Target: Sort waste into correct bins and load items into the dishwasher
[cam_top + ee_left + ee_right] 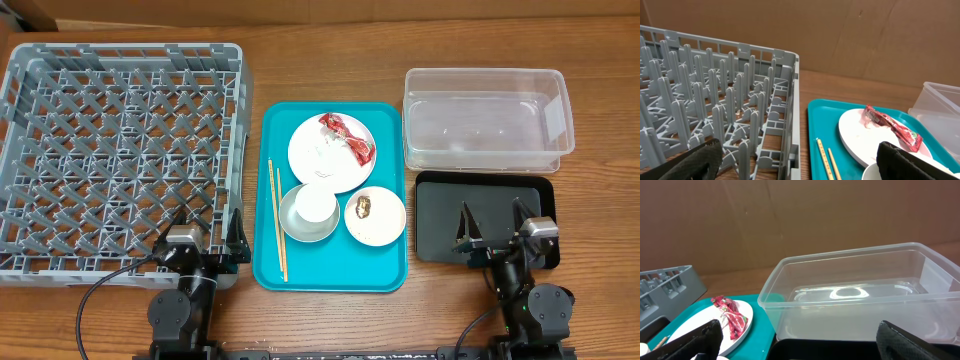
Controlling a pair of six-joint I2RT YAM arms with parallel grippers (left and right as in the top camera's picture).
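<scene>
A red wrapper (347,135) lies on the large white plate (331,152) on the teal tray (300,270). A small white cup (315,203) sits in the grey metal bowl (297,226). The white bowl (375,216) holds a brown food lump (362,207). Chopsticks (277,220) lie along the tray's left side. The grey dish rack (110,160) is at the left. The clear tub (487,118) and black tray (485,215) are at the right. My left gripper (205,240) is open at the rack's near right corner. My right gripper (497,232) is open over the black tray.
The wrapper (892,128), plate (860,140) and chopsticks (826,160) show in the left wrist view beside the rack wall (790,125). The right wrist view shows the tub (860,295) and wrapper (730,316). A cardboard wall stands behind the table.
</scene>
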